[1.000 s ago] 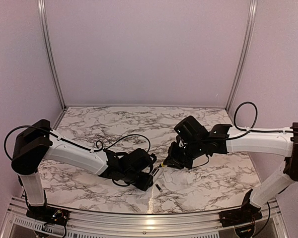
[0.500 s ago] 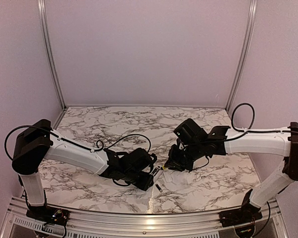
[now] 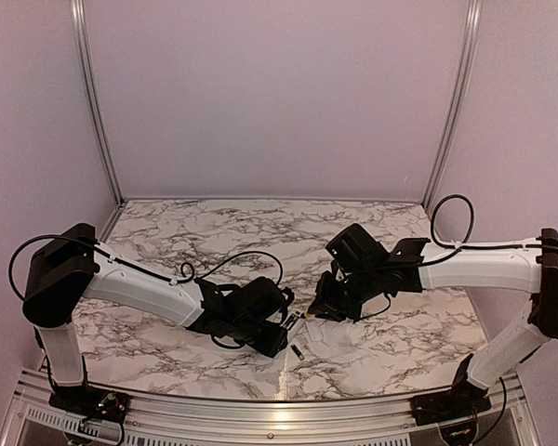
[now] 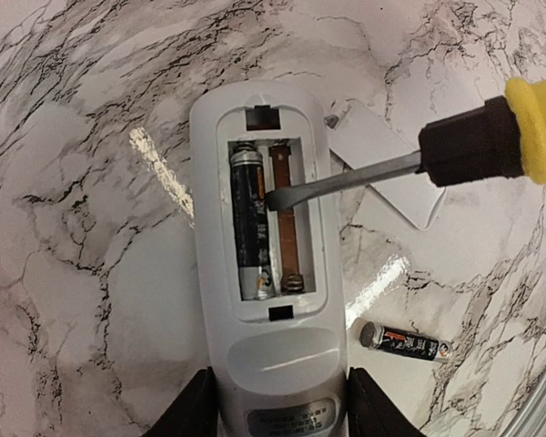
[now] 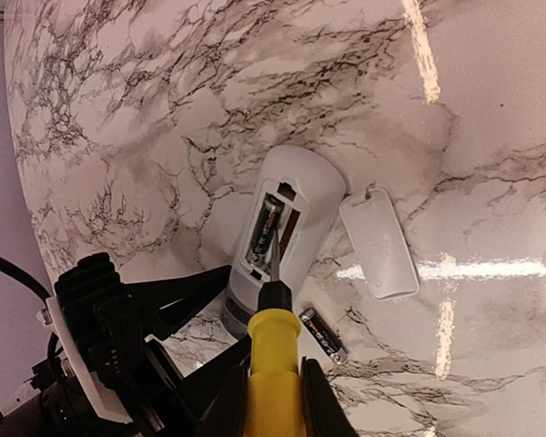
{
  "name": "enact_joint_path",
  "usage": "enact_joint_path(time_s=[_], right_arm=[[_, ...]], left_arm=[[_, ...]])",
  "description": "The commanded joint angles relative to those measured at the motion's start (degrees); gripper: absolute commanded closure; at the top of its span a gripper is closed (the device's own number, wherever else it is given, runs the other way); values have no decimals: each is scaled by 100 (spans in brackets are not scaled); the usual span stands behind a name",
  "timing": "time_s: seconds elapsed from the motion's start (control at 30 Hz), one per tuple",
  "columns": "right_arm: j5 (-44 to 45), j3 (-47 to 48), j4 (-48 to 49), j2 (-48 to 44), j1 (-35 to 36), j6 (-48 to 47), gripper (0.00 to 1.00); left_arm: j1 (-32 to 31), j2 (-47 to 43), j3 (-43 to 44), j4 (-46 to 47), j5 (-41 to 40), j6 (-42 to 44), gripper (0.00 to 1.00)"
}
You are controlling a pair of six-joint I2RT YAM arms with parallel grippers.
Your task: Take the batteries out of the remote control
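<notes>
The white remote control lies compartment-up on the marble, and my left gripper is shut on its near end. One battery sits in the left slot; the right slot is bare. A second battery lies loose on the table beside the remote. My right gripper is shut on the yellow-handled screwdriver. The screwdriver blade reaches into the compartment with its tip against the seated battery. In the top view both grippers meet near the table's front middle.
The flat white cover piece lies on the marble just right of the remote, partly under the screwdriver shaft. The table's front metal rail runs close in front of the loose battery.
The right arm has shifted slightly left toward the remote, bringing the screwdriver further in. The left arm and the remote have stayed put.
</notes>
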Motion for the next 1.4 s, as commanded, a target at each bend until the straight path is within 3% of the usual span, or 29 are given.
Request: enact_joint_path(time_s=[0.0,0.6,1.07,1.37], right_arm=[[34,-52,176,107,-67,57,100],[-199,-371,617,110,-153,159,100],[-339,-436,487,163,-156,17,100],[-378,-7,97,309,-156,-465,100]], left_arm=[[10,301,43,-195,182,46,61],[10,327,83,-206,209,110,61],[10,354,89,-206,233,104,62],[11,361,92,-191,215,75,62]])
